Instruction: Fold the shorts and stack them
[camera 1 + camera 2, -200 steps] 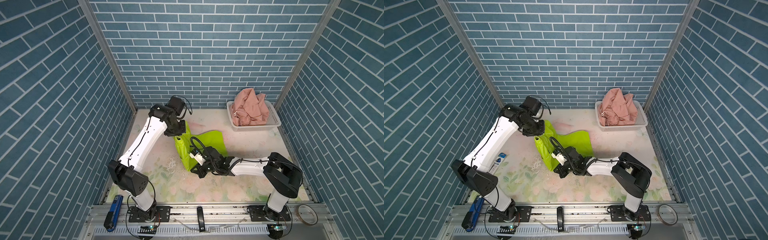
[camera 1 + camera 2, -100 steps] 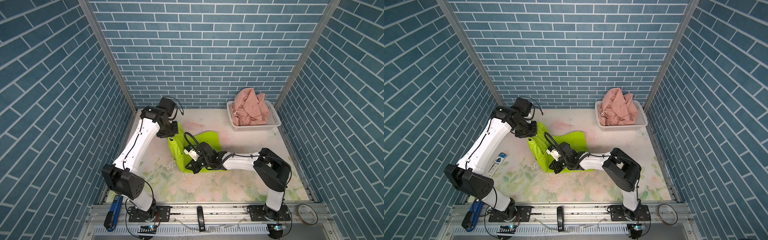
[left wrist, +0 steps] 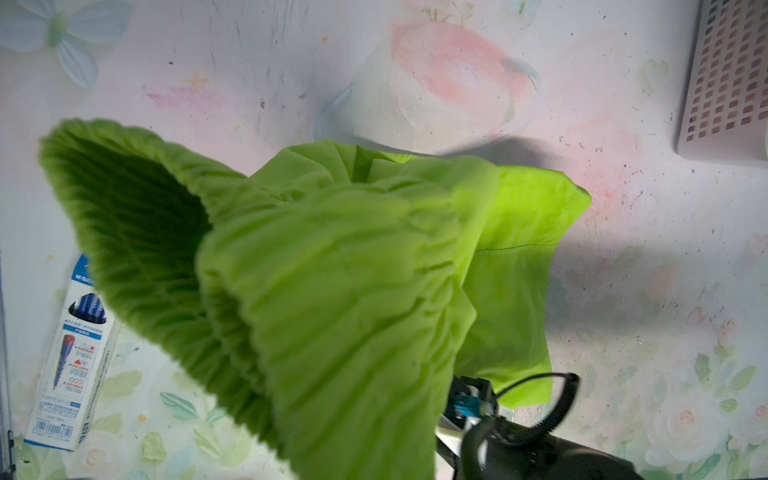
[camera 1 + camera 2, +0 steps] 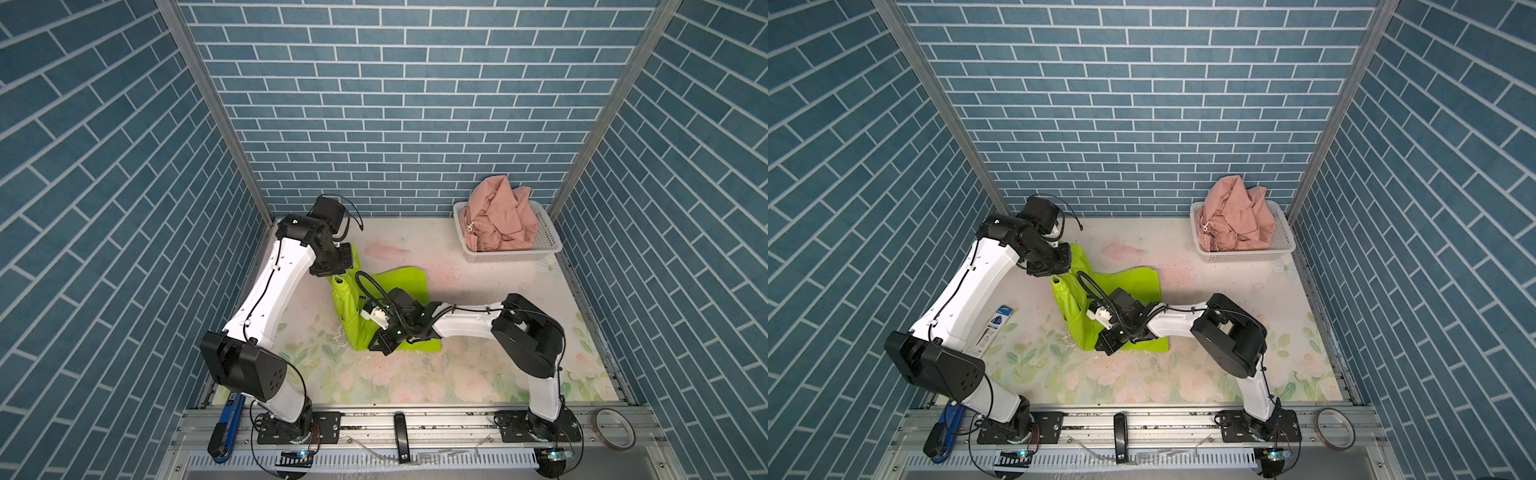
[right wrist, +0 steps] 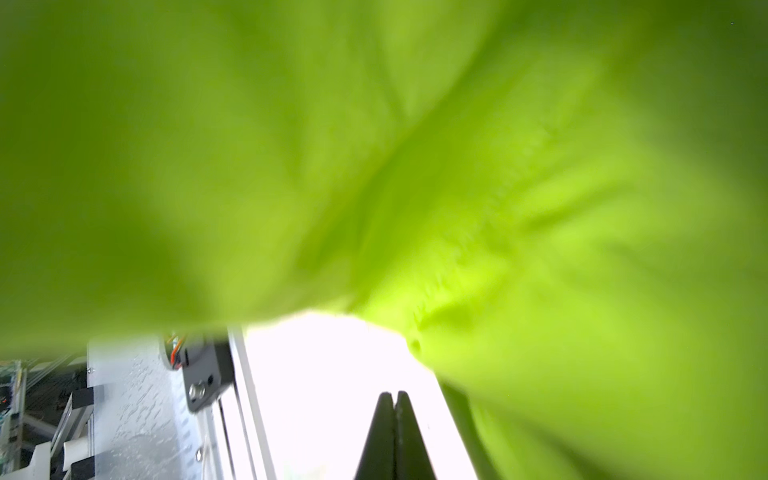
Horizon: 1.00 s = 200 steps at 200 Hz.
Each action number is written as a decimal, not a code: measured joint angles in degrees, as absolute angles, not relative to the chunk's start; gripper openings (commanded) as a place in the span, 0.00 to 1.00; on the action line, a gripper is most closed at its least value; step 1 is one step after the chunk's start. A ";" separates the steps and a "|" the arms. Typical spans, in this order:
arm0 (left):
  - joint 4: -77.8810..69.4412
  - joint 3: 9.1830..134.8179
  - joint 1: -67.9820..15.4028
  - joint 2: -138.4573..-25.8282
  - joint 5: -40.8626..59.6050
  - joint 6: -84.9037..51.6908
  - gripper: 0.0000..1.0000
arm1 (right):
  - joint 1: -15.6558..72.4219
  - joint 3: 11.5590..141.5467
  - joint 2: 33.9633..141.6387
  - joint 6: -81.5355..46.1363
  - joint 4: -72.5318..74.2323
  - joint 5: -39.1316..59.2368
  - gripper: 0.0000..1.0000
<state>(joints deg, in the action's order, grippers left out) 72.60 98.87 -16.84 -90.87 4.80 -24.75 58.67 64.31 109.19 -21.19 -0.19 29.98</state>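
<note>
Shorts in two colours share a cell closed in on three sides by blue brick-patterned wall panels, which I judge leaves the arms little sideways room. Below lies the pale tabletop, flat, scuffed and printed with faded flowers. Cloth should slide over it easily, so a fold may creep unless it is pinned.

Across the middle of the tabletop, in both top views, spread the bright lime-green shorts of thin fabric. One side lies flat on the tabletop and the other rises in a peak to the left tool. They look light, limp and a little slick, with no stiffness to keep a crease. The gathered elastic waistband is the thickest part and probably the surest place to take hold, with a leg hem for the opposite corner.

At the far right corner stands a white perforated plastic basket. Heaped in it, unfolded, are the crumpled salmon-pink shorts.

The left tool is clenched on the lime-green shorts at the waistband end, though the cloth hides its jaws. The right tool lies low at the near edge of the green cloth with its fingers pressed together, and no fabric shows between the tips. A small blue-and-white cardboard box lies at the tabletop's left edge.
</note>
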 measured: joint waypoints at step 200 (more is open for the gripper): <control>61.12 95.04 -35.05 -104.99 7.75 -29.08 0.00 | 47.86 33.52 85.14 -23.79 0.73 14.79 0.00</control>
